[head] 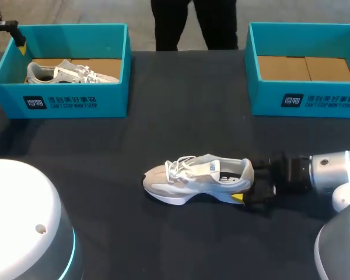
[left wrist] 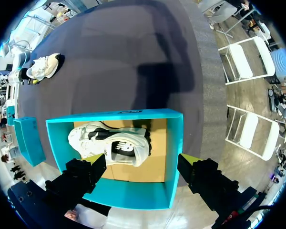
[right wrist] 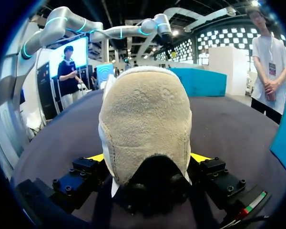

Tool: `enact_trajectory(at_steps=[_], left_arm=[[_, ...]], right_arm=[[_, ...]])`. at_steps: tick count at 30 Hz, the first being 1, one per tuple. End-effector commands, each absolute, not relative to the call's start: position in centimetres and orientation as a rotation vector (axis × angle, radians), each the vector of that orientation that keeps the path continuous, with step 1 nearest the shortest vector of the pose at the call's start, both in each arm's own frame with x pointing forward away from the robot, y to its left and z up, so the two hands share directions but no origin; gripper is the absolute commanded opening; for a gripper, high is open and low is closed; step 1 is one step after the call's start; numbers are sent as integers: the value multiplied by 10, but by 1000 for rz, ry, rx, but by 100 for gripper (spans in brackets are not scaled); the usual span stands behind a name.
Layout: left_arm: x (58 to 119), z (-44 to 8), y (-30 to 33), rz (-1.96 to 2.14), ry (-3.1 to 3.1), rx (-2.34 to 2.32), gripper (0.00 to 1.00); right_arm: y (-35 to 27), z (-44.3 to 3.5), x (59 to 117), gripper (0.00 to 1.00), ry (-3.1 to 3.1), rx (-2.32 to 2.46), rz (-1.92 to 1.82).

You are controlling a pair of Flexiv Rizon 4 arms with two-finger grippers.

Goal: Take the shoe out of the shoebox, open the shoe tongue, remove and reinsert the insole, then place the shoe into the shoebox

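The head view looks down from above and behind on the whole table (head: 163, 134). The left wrist view hangs high over the left shoebox (left wrist: 128, 196), facing downward. The right wrist view sits low, very close behind the shoe (right wrist: 143, 119), looking along the tabletop. All three views share that shoe.

A: What's below you?
B: My yellow-tipped gripper (left wrist: 142, 160), jaws spread, hangs above a teal cardboard shoebox (left wrist: 174, 143); a white-and-black sneaker (left wrist: 109, 143) lies on its side inside.
A: Beyond?
B: At eleven o'clock, a pale low-top sneaker (left wrist: 44, 67) on the dark grey tabletop (left wrist: 133, 57).
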State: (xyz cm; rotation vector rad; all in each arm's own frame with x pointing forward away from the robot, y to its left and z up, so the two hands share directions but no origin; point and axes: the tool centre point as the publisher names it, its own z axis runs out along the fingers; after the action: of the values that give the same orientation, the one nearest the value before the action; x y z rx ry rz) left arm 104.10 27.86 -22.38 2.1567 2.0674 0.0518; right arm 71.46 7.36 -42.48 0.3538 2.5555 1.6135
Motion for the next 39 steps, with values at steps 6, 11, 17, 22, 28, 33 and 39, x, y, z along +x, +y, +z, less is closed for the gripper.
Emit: enact_trajectory(at_steps=[6, 11, 17, 22, 28, 33, 39], left_arm=[[1040, -224, 278, 57, 2067, 2157, 100], [1040, -224, 278, 57, 2067, 2157, 100], [1040, -224, 278, 57, 2067, 2157, 100], [1040, -224, 278, 57, 2067, 2157, 100], [1040, -224, 278, 57, 2067, 2157, 100], [1040, -224, 278, 57, 2067, 2157, 100], [1040, -224, 278, 57, 2067, 2157, 100]], right_arm=[[83, -434, 720, 100, 2581, 345, 1627], [81, -435, 718, 100, 2576, 354, 1633], [82, -433, 718, 100, 2562, 347, 1637], [84, -433, 719, 100, 2564, 331, 1642], [87, -434, 721, 100, 2563, 322, 1657], [86, -433, 721, 0, 2549, 322, 1661], [87, -431, 721, 0, 2546, 298, 1662]])
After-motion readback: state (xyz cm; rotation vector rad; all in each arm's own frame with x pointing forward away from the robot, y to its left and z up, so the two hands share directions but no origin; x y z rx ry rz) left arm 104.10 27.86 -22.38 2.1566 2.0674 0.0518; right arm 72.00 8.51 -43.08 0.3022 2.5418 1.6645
